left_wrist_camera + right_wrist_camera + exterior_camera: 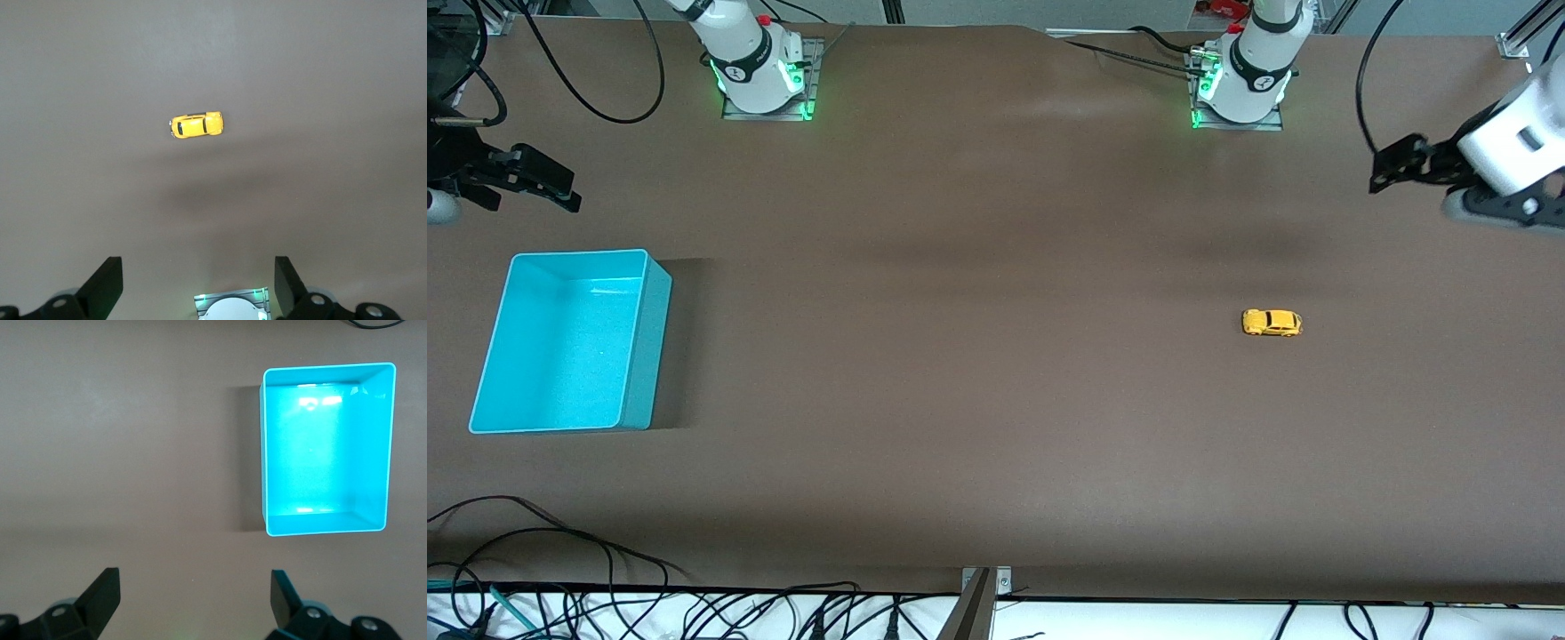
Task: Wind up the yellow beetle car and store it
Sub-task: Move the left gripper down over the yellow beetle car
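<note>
Yellow beetle car [1272,323] judged light, hard, slippery; best pinched across sides. Left pincer [198,287] spread, held over worktop [996,400] end. Right pincer [195,603] spread, waits near turquoise bin [633,356].

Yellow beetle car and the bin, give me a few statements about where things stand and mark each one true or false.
1. The yellow beetle car stands on the table, held by neither pincer. True.
2. The car lies in the turquoise bin. False: the bin holds nothing, and the car sits toward the left arm's end of the table.
3. The left pincer is open, up in the air. True.
4. The right pincer is shut on the car. False: it is open and grips nothing.
</note>
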You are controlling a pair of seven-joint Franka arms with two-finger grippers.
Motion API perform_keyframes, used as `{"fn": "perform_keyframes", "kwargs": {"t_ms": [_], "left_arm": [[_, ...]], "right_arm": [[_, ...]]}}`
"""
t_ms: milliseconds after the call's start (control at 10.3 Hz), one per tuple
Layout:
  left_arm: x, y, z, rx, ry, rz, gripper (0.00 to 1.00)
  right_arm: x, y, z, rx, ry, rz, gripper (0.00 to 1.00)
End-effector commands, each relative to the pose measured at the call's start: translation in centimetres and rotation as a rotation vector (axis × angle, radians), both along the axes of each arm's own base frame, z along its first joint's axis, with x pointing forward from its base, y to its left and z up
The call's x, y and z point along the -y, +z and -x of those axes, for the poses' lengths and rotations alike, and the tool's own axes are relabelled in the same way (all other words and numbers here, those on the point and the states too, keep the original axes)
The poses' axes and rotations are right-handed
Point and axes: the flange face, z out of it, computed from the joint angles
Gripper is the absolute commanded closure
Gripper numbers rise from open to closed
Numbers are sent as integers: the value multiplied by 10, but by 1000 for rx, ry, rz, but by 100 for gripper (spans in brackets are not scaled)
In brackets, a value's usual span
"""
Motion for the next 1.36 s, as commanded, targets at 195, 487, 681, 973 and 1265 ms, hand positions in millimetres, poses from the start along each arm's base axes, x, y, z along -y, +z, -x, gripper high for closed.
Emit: {"fn": "perform_keyframes", "kwargs": {"t_ms": [195, 487, 681, 973, 1265], "left_arm": [[-10, -107, 2, 21, 12, -6, 0], [-10, -167, 11, 70, 6, -4, 0], [-11, -202, 17, 104, 6, -1, 0], [-22, -237, 17, 134, -165, 42, 0], [-24, -275, 26, 103, -482, 95, 0]], "right_arm": [[-1, 8, 4, 1, -1, -4, 0], [-2, 8, 4, 1, -1, -5, 0], [-2, 8, 4, 3, -1, -5, 0], [-1, 8, 4, 1, -1, -4, 0], [-2, 8, 4, 1, -1, -5, 0]]}}
